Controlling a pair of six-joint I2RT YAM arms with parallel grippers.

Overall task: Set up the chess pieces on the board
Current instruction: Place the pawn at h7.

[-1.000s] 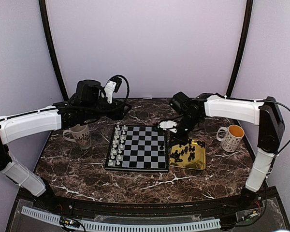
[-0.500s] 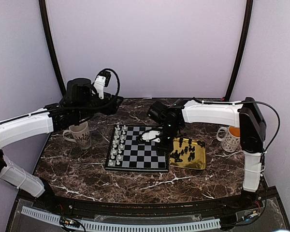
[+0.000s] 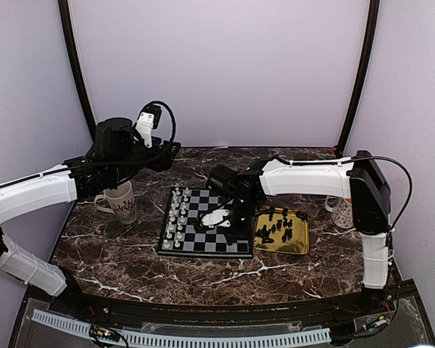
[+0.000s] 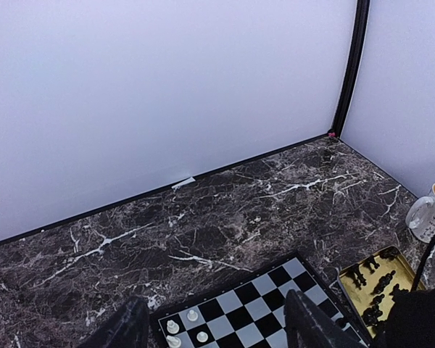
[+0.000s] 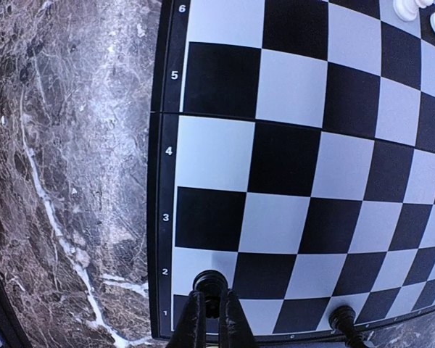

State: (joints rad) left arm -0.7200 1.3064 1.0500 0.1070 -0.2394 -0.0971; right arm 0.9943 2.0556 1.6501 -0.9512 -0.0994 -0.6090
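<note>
Over to the board (image 3: 203,243), lying flat in the middle of the overhead view on the marble table (image 3: 116,246). The right gripper (image 3: 234,230) is low over the board's right-hand side, with its arm stretched in from the right of the frame. In the right wrist view the jaws are pinched fully closed on 1 black piece (image 5: 210,280). Its round base pokes out just above the fingertips at the bottom of the frame. The piece is over the pale square beside the printed 2 on the board's rim, in the outermost column. Whether its base touches the square cannot be told. A second black piece (image 5: 342,317) stands further right along the bottom of that frame, close to the rim.

From above, the white pieces (image 3: 177,214) fill 2 columns down the board's left side. A gold tray (image 3: 299,250) lies just beside the board's right edge, and a cluster of black pieces (image 3: 275,230) sits in it. 1 mug (image 3: 119,203) stands left of the board, and a second mug (image 3: 342,214) is at the far right, partly behind the right arm.

The left gripper (image 3: 172,150) hangs high at the upper left, well apart from the board. Its wrist view shows the 2 fingers (image 4: 127,330) spread wide at the bottom of the frame with nothing between them.
</note>
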